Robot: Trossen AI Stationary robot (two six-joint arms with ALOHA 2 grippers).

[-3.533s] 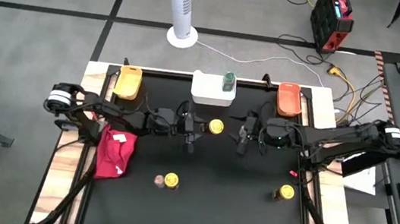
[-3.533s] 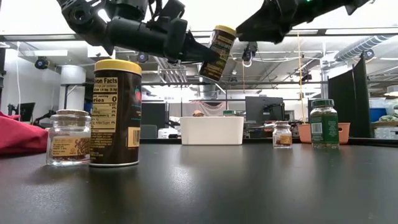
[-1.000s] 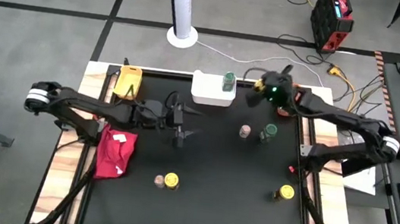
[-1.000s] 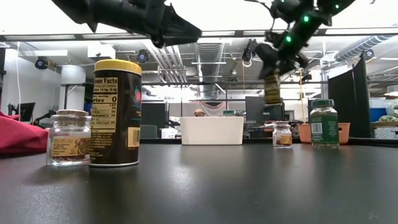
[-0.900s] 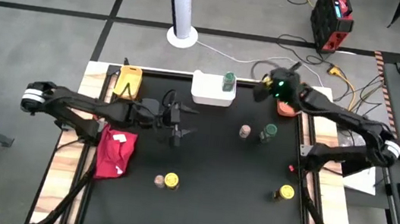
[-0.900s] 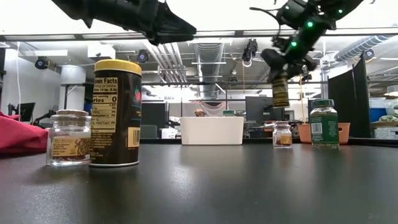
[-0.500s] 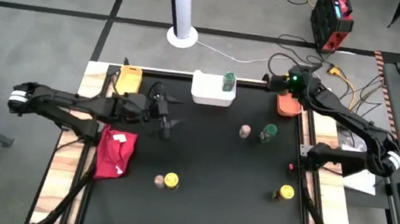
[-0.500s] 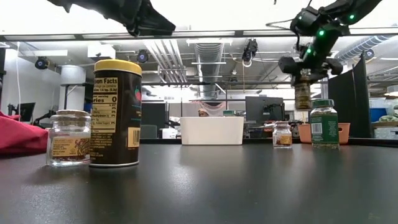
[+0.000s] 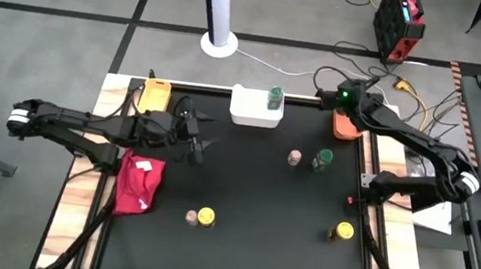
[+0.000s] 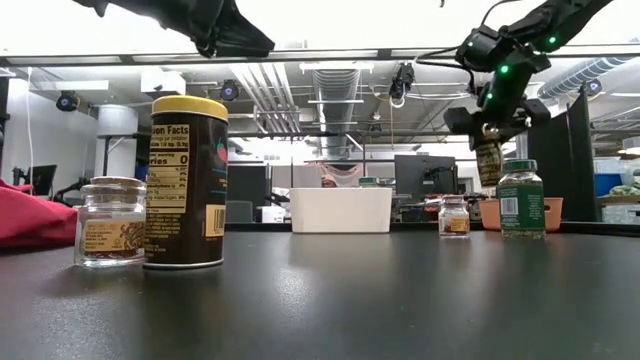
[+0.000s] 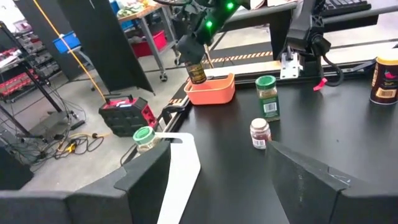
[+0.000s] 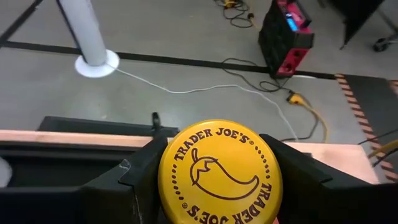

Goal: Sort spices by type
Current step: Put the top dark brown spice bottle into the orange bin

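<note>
Two arms: right one at work, left one waiting over the counter (image 9: 241, 208) near the red cloth (image 9: 138, 184).
Step in hand: carrying a yellow-lidded Trader Joe's jar (image 12: 219, 172) to the orange tray (image 9: 346, 125) at the counter's far right corner.
Right gripper (image 10: 489, 128): fingers closed around the jar, which hangs just above the tray.
Left gripper (image 9: 198, 140): fingers apart, holding nothing.
Next move: likely lower the jar into the tray, then release.
Edges: tray sits against the counter's rim; little margin beyond it.
Open room: green-lidded jar (image 9: 324, 159) and a small clear jar (image 9: 295, 158) stand near the tray; centre is bare.
Other jars: one in the white tray (image 9: 248, 108); yellow-lidded ones (image 9: 206, 216) toward the near edge.
</note>
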